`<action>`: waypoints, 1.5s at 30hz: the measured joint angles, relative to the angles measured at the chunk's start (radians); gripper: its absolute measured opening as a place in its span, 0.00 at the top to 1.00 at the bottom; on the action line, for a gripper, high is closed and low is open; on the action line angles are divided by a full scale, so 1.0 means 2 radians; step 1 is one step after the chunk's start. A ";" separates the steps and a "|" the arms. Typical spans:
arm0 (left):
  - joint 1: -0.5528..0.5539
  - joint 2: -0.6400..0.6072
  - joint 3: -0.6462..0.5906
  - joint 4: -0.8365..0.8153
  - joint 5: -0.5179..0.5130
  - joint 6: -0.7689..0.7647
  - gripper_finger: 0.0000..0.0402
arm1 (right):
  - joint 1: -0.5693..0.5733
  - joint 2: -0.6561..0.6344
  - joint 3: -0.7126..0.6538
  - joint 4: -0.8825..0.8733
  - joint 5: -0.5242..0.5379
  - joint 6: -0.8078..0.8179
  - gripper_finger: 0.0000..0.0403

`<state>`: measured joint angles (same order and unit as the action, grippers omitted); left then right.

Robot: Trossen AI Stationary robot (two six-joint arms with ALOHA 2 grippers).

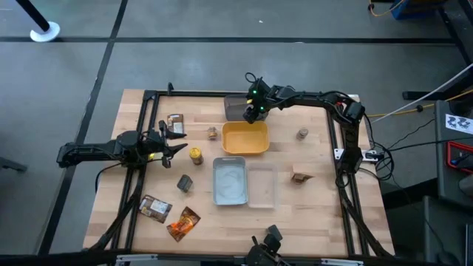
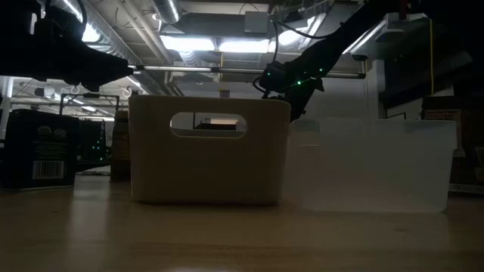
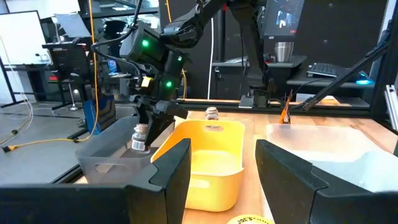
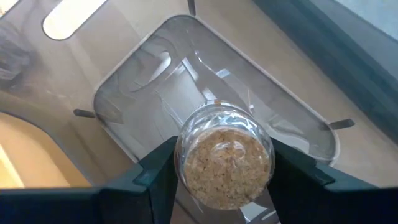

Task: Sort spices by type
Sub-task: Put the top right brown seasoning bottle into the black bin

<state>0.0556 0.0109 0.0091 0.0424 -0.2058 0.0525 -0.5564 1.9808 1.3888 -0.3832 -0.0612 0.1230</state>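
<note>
Spice jar [image 4: 225,157], small, clear and filled with tan grains, hangs pinched between the fingers of the right tool [image 1: 255,111] directly above the grey tray [image 4: 140,93] at the desk's [image 1: 325,214] 12 o'clock edge. Just beside that tray, toward 6 o'clock, sits the yellow tray [image 1: 245,138]. Over at 9 o'clock, the left tool [image 1: 176,146] hovers with its fingers spread, empty, near the yellow-lidded jar [image 1: 195,154].
</note>
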 joint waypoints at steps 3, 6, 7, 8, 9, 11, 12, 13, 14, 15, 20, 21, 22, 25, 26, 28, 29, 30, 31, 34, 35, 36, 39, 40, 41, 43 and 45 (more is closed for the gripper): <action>0.000 0.000 0.000 0.000 0.000 0.000 0.59 | 0.000 0.000 0.000 0.000 0.000 0.000 0.49; 0.000 0.000 0.000 0.000 0.000 0.000 0.59 | 0.000 0.000 0.000 0.000 0.000 0.000 0.49; 0.000 0.000 0.000 0.000 0.000 0.000 0.59 | 0.000 0.000 0.000 0.000 0.000 0.000 0.49; 0.000 0.000 0.000 0.000 0.000 0.000 0.59 | 0.000 0.000 0.000 0.000 0.000 0.000 0.49; 0.000 0.000 0.000 0.000 0.000 0.000 0.59 | 0.000 0.000 0.000 0.000 0.000 0.000 0.49; 0.000 0.000 0.000 0.000 0.000 0.000 0.59 | 0.000 0.000 0.000 0.000 0.000 0.001 0.49; 0.000 0.000 0.000 0.000 0.000 0.000 0.59 | 0.000 0.000 0.000 0.000 0.000 0.001 0.49; 0.000 0.000 0.000 0.000 0.000 0.000 0.59 | 0.000 0.000 0.000 0.000 0.000 0.001 0.49; 0.000 0.000 0.000 0.000 0.000 0.000 0.59 | 0.000 0.000 0.000 0.000 0.000 0.001 0.49; 0.000 0.000 0.000 0.000 0.000 0.000 0.59 | 0.000 0.000 0.000 0.000 0.000 0.001 0.49; 0.000 0.000 0.000 0.000 0.000 0.000 0.59 | 0.000 0.000 0.000 0.000 0.000 0.001 0.49; 0.000 0.000 0.000 0.000 0.000 0.000 0.59 | 0.000 0.000 0.000 0.000 0.000 0.001 0.49; 0.000 0.000 0.000 0.000 0.000 0.000 0.59 | 0.000 0.000 0.000 0.000 0.000 0.001 0.49; 0.000 0.000 0.000 0.000 0.000 0.000 0.59 | 0.000 0.000 0.000 0.000 0.000 0.001 0.49; 0.000 0.000 0.000 0.000 0.000 0.000 0.59 | 0.000 0.000 0.000 0.001 0.000 0.001 0.49; 0.000 0.000 0.000 0.000 0.000 0.000 0.59 | 0.000 0.000 0.000 0.004 0.000 0.003 0.49; 0.000 0.000 0.000 0.000 0.000 0.000 0.59 | 0.000 0.000 0.000 0.006 0.000 0.003 0.49; 0.000 0.000 0.000 0.000 0.000 0.000 0.59 | 0.000 0.000 0.000 0.009 0.000 0.003 0.49; 0.000 0.000 0.000 0.000 0.000 0.000 0.59 | 0.000 0.000 0.000 0.011 0.000 0.003 0.49; 0.000 0.000 0.000 0.000 0.000 0.000 0.59 | 0.000 0.000 0.000 0.010 0.000 0.003 0.49; 0.000 0.000 0.000 0.000 0.000 0.000 0.59 | 0.000 0.000 0.000 0.009 0.000 0.003 0.49; 0.000 0.000 0.000 0.000 0.000 0.000 0.59 | 0.000 0.000 0.000 0.008 0.000 0.003 0.49; 0.000 0.000 0.000 0.000 0.000 0.000 0.59 | 0.000 0.000 0.000 0.008 -0.001 0.003 0.48; 0.000 0.000 0.000 0.000 0.000 0.000 0.59 | 0.000 0.000 0.000 0.008 -0.001 0.005 0.48; 0.000 0.000 0.000 0.000 0.000 0.000 0.59 | 0.000 0.000 0.000 0.008 -0.001 0.010 0.47; 0.000 0.000 0.000 0.000 0.000 0.000 0.59 | 0.000 0.000 0.000 0.008 -0.001 0.020 0.43; 0.000 0.000 0.000 0.000 0.000 0.000 0.59 | 0.000 0.000 0.000 0.008 0.005 0.027 0.37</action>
<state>0.0559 0.0111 0.0091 0.0424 -0.2058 0.0525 -0.5564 1.9808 1.3888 -0.3667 -0.0519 0.1769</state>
